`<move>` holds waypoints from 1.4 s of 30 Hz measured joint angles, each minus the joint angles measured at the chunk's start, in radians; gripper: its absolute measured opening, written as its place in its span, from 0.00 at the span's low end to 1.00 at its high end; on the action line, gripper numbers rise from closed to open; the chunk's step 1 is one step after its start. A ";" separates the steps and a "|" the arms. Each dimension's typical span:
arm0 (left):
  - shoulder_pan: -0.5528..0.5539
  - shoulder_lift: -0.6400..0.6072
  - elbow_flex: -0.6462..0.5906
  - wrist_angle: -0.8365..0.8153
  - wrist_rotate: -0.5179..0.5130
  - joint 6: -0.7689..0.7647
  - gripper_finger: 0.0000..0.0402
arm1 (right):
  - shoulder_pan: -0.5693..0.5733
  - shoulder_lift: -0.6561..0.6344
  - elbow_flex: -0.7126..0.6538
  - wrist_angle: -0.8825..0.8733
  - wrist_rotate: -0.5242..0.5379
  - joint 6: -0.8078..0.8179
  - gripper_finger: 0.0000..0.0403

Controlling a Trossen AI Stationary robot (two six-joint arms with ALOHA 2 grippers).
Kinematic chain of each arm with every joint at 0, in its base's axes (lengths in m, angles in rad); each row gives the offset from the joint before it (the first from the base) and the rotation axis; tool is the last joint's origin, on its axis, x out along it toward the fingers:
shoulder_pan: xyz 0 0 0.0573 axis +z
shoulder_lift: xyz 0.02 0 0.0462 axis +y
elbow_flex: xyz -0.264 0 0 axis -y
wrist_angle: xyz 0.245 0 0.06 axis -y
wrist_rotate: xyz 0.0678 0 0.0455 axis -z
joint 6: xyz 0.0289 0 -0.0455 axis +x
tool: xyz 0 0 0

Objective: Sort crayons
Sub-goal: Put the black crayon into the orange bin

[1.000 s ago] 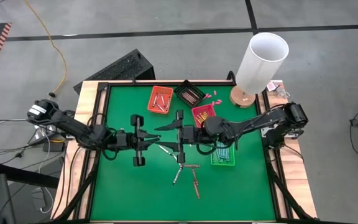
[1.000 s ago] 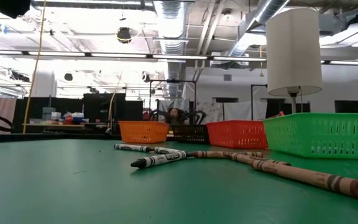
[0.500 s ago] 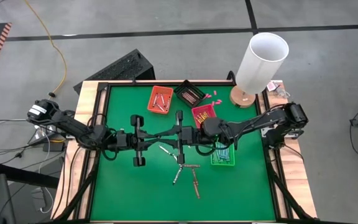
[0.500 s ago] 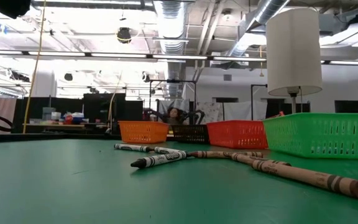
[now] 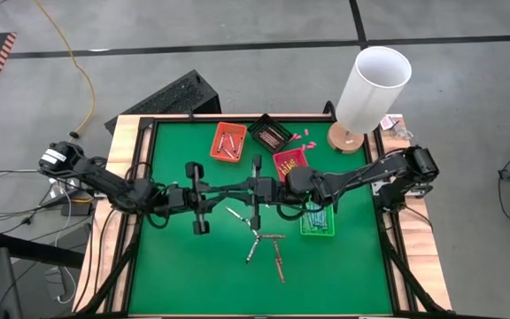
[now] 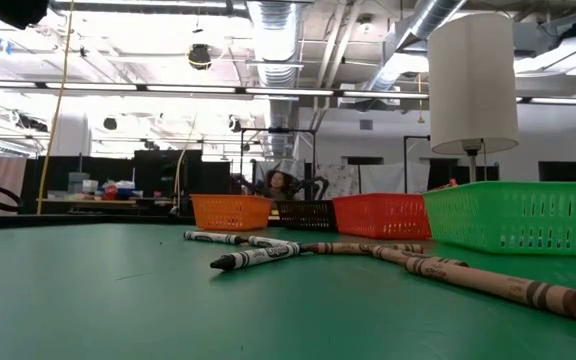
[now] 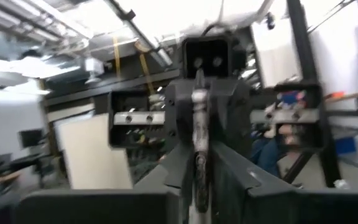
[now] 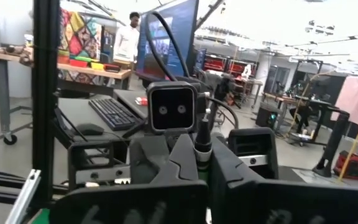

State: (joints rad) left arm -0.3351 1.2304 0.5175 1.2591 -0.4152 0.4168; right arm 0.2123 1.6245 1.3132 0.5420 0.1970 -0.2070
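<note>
Crayon (image 8: 202,140), thin paper-wrapped stick, stands upright mid-air above table centre, left of green mesh basket (image 5: 319,224); right gripper (image 5: 253,187) pinches it tight, left gripper (image 5: 237,189) narrow on it too. Loose crayons (image 5: 259,239) lie on green felt.
</note>
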 joint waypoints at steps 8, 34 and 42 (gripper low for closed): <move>-0.008 0.000 0.000 -0.064 -0.167 0.008 0.36 | -0.008 -0.001 0.000 -0.017 0.040 -0.003 0.00; -0.026 0.000 -0.001 -0.397 -0.714 -0.151 0.54 | -0.425 0.022 -0.062 -0.089 -0.014 0.265 0.00; -0.026 0.000 -0.001 -0.401 -0.711 -0.137 0.54 | -0.522 0.186 -0.064 0.067 -0.102 0.365 0.00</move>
State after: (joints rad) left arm -0.3611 1.2304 0.5163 0.8584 -1.1263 0.2794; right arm -0.3093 1.8101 1.2488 0.6094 0.0952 0.1579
